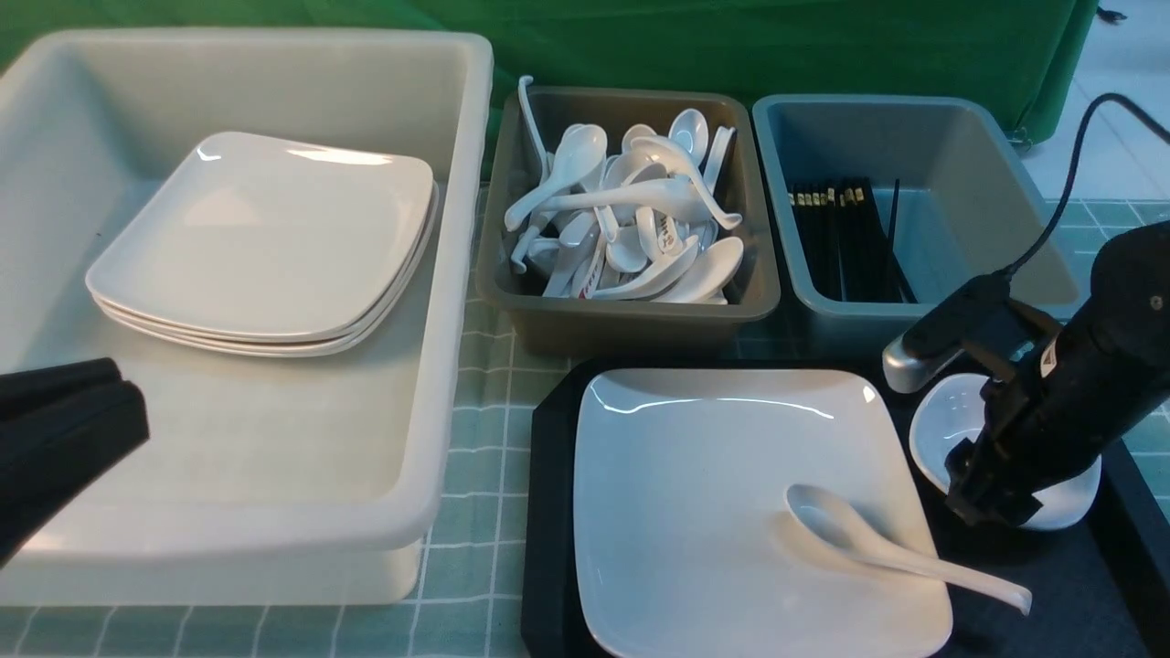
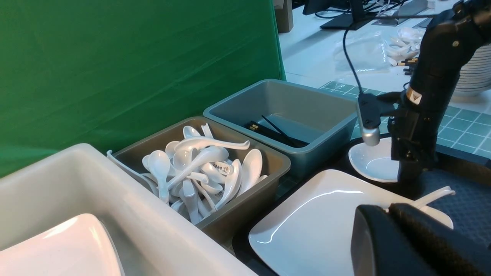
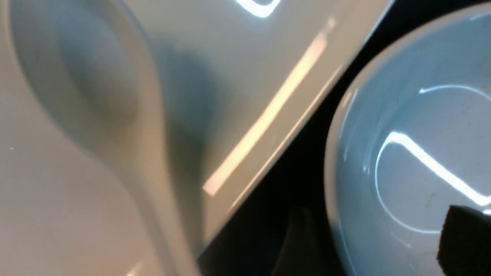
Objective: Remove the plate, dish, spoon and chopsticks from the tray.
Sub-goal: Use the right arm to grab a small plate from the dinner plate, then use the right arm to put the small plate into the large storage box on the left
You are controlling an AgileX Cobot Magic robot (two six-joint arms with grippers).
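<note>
The black tray (image 1: 548, 512) carries the large white plate (image 1: 713, 493). The white spoon (image 1: 868, 544) lies on the plate, its handle reaching past the plate's right corner. The small white dish (image 1: 951, 425) sits on the tray to the plate's right. My right gripper (image 1: 992, 498) is down at the dish's near rim and open. In the right wrist view one fingertip (image 3: 466, 241) is inside the dish (image 3: 402, 134) and the other is outside its rim. My left gripper (image 1: 82, 411) hangs shut and empty over the white bin. Black chopsticks (image 1: 845, 238) lie in the blue-grey bin; none show on the tray.
A big white bin (image 1: 457, 274) on the left holds stacked square plates (image 1: 265, 242). Behind the tray stand a brown bin (image 1: 631, 324) piled with white spoons and a blue-grey bin (image 1: 960, 183). A green checked cloth covers the table.
</note>
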